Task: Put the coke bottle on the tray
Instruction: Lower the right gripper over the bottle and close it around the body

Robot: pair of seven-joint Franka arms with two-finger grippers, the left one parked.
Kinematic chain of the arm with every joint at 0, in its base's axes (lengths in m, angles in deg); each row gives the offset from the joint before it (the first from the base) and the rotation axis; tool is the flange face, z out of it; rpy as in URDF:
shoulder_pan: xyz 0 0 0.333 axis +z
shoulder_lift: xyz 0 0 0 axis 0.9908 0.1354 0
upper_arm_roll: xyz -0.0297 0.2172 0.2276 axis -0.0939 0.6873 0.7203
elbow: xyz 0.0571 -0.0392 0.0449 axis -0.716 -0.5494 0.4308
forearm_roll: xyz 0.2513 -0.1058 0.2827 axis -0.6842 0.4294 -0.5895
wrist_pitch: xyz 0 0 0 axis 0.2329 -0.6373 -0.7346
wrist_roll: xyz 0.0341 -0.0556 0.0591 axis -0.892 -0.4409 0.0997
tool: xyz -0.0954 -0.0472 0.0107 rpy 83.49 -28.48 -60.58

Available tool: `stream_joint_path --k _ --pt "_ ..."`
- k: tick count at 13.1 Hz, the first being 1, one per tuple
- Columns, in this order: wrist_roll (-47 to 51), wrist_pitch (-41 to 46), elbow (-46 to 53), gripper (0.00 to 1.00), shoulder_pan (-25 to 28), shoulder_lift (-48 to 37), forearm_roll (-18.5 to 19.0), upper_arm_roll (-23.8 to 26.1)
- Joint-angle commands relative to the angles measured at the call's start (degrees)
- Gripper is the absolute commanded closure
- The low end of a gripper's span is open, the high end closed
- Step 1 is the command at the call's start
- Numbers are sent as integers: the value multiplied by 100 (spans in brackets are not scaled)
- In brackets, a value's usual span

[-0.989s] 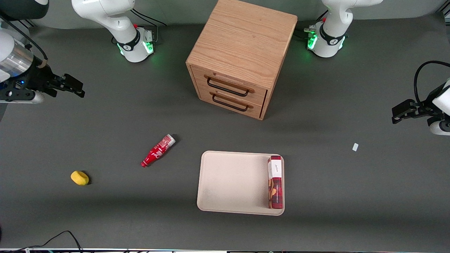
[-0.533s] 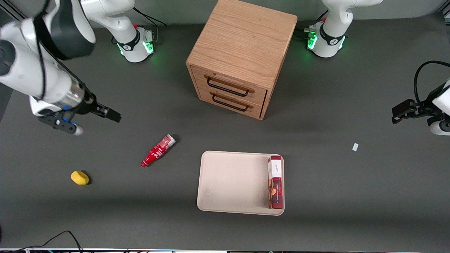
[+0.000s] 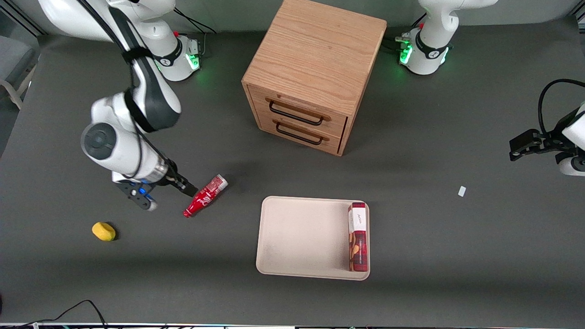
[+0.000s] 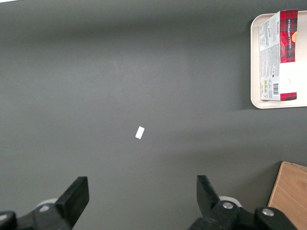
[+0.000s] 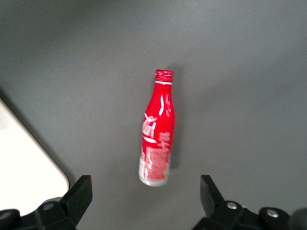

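Observation:
The coke bottle [image 3: 205, 195] lies on its side on the dark table, its red cap end nearer the front camera than its pale label end. It is apart from the cream tray [image 3: 301, 233], toward the working arm's end of the table. My right gripper [image 3: 188, 188] hangs well above the table and the bottle. In the right wrist view the gripper [image 5: 145, 190] is open and holds nothing. The bottle [image 5: 157, 129] lies lengthwise ahead of the jaws with its base nearest them. A rounded corner of the tray [image 5: 24, 163] shows beside one finger.
A red-and-white snack box [image 3: 358, 237] lies in the tray along its edge toward the parked arm. A wooden two-drawer cabinet [image 3: 315, 73] stands farther from the front camera than the tray. A yellow lump [image 3: 103, 231] and a white scrap [image 3: 462, 191] lie on the table.
The right arm has swung in from the table's end and come down toward the bottle; its gripper still hangs well above it. Bottle, tray and box have not moved.

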Motion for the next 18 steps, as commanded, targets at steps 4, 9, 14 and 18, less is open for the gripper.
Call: stream_joint_path --k 4,9,14,18 --pt "585 -1560 -581 0 75 816 69 -13" --pt "611 -2018 -581 0 75 1195 69 -13" --pt "611 -2028 -564 75 92 1256 297 -13" --pt "349 -1722 -275 100 66 1187 332 -13"
